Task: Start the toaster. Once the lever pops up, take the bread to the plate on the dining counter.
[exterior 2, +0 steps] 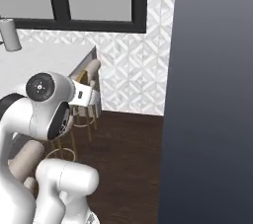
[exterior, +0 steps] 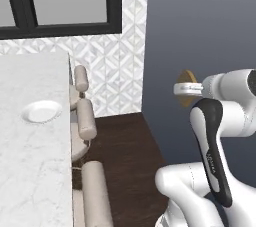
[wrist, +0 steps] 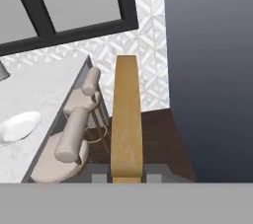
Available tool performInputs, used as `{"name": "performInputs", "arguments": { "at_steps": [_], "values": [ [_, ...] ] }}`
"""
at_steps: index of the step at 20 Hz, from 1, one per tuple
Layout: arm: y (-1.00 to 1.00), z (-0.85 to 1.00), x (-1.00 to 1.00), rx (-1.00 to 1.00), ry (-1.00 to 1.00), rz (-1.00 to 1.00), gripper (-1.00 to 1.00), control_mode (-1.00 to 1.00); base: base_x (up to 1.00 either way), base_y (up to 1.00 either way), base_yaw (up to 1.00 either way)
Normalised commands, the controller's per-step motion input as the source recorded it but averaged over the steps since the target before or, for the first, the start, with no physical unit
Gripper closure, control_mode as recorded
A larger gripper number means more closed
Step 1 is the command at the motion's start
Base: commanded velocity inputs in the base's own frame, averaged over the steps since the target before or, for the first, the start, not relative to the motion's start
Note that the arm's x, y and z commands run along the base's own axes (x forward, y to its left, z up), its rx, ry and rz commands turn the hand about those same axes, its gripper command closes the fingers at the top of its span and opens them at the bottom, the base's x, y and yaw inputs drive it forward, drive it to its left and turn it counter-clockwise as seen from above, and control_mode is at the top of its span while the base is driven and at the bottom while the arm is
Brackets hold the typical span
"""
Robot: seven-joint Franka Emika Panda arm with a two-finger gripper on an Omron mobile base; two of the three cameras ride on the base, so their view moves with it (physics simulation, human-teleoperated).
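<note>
The two-finger gripper (wrist: 127, 178) pinches the tan-brown slice of toast (wrist: 126, 119) edge-on, out in the air right of the white marble dining counter (exterior: 30, 166). The round white plate (exterior: 42, 111) lies well left, on the slab. Carrying it there calls for clearing the slab's edge before lowering. Beige cushioned stools (exterior: 86, 118) line that near edge, between gripper and plate.
</note>
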Motion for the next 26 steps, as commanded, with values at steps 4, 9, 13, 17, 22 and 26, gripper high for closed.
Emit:
{"name": "performInputs", "arguments": {
  "at_steps": [4,9,13,17,22,26],
  "values": [
    [0.00,0.00,0.00,0.00,0.00,0.00,1.00,1.00,1.00,-0.43,0.18],
    [0.00,0.00,0.00,0.00,0.00,0.00,1.00,1.00,0.97,-0.28,0.20],
    [0.00,0.00,0.00,0.00,0.00,0.00,1.00,1.00,0.79,-0.20,0.30],
    [0.00,0.00,0.00,0.00,0.00,0.00,1.00,1.00,0.24,-0.26,0.43],
    [0.00,0.00,0.00,0.00,0.00,0.00,1.00,1.00,0.02,-0.24,0.56],
    [0.00,0.00,0.00,0.00,0.00,0.00,1.00,1.00,0.10,-0.18,0.64]
  ]
}}
